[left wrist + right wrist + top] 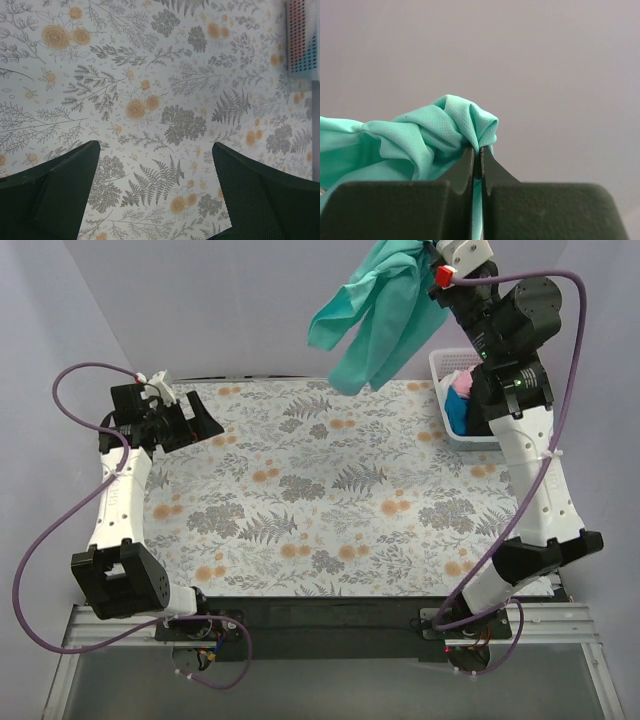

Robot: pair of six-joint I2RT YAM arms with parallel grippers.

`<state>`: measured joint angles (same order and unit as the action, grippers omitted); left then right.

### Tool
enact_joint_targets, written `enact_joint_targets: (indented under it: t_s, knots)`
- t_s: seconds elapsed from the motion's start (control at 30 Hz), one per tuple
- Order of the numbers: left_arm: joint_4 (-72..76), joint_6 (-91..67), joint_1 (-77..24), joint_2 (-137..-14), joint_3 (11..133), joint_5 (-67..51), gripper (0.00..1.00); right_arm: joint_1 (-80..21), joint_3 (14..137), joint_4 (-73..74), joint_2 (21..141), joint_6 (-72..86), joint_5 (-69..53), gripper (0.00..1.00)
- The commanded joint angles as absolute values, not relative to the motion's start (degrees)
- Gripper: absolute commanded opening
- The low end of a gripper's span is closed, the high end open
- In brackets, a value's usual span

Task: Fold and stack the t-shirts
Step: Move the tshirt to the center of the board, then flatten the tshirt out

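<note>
Teal-green t-shirt (375, 315), crumpled, limp, in R tool (476, 152).

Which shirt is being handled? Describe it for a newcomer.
Find the white basket at the scene's far right. Above it, the right gripper pinches a teal-green t-shirt that hangs in mid-air; the pink and blue cloth lies inside the basket.

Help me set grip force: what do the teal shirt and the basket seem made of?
Teal shirt: soft matte knit, likely synthetic sports mesh; fine pinhole weave, limp folds. Basket: seemingly rigid white plastic; moulded lattice wall.
</note>
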<state>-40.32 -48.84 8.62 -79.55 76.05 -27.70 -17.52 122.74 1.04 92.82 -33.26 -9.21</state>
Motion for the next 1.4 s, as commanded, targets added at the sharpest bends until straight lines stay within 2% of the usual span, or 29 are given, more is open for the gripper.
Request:
enact_joint_targets:
  t_s: [0.0, 0.1, 0.23, 0.27, 0.3, 0.33, 0.4, 0.5, 0.6, 0.63, 0.67, 0.7, 0.73, 0.87, 1.0, 1.1, 1.37]
  knots:
    - [-42.0, -50.6, 13.3, -80.2, 80.2, -37.2, 0.95, -22.0, 121.5, -0.1, 89.2, -35.2, -10.3, 0.01]
    - [-43.2, -49.5, 15.5, -80.4, 81.2, -41.0, 0.95, -27.5, 113.6, 2.8, 84.5, -35.9, -10.3, 0.01]
    - [-44.9, -45.8, 15.8, -79.3, 80.3, -44.6, 0.95, -31.3, 93.8, 4.4, 76.8, -33.1, -12.9, 0.01]
    - [-45.2, -45.0, 15.8, -78.8, 79.2, -45.3, 0.95, -31.3, 90.6, 4.9, 76.1, -31.0, -14.2, 0.07]
    - [-45.3, -43.3, 15.9, -78.2, 78.4, -45.8, 0.95, -31.6, 87.0, 5.8, 75.6, -30.4, -15.3, 0.29]
    - [-46.0, -42.4, 15.8, -77.5, 77.8, -45.9, 0.95, -31.7, 84.4, 7.5, 75.5, -29.9, -17.2, 0.65]
    - [-47.1, -37.9, 15.9, -77.0, 76.1, -46.2, 0.95, -31.7, 79.6, 14.3, 76.5, -29.3, -17.2, 0.95]
    - [-51.1, -28.4, 15.8, -76.4, 73.9, -47.7, 0.95, -31.4, 79.0, 23.0, 79.4, -27.1, -9.7, 0.94]
    - [-55.2, -20.4, 13.6, -74.5, 70.9, -48.1, 0.95, -29.7, 78.1, 31.4, 80.2, -26.1, -10.1, 0.91]
    - [-55.5, -16.8, 12.2, -73.7, 67.7, -47.2, 0.93, -29.4, 77.3, 33.4, 79.5, -26.1, -11.6, 0.98]
    - [-55.5, -15.1, 10.7, -71.6, 65.9, -46.6, 0.9, -29.4, 76.3, 34.8, 79.1, -25.8, -12.5, 0.98]
    - [-54.8, -14.2, 6.7, -70.3, 63.7, -46.1, 0.83, -29.3, 73.4, 37.2, 78.6, -25.5, -13.5, 0.98]
    - [-53.7, -13.9, 4.4, -69.1, 59.5, -45.5, 0.81, -29.3, 71.8, 38.0, 77.4, -24.7, -16.5, 0.94]
    - [-42.9, -16.9, -8.2, -63.9, 49.6, -38.4, 0.75, -29.2, 62.3, 39.2, 75.1, -21.5, -22.5, 0.87]
    - [-37.3, -21.3, -22.1, -68.2, 45.5, -29.0, 0.72, -29.0, 55.5, 39.2, 74.0, -19.8, -26.3, 0.79]
    - [-31.7, -24.5, -27.1, -70.9, 43.5, -20.8, 0.72, -29.1, 52.0, 38.9, 73.5, -19.5, -27.1, 0.77]
    - [-25.1, -28.4, -33.1, -82.1, 42.4, -11.4, 0.7, -31.8, 48.3, 38.8, 80.0, -17.1, -25.8, 0.71]
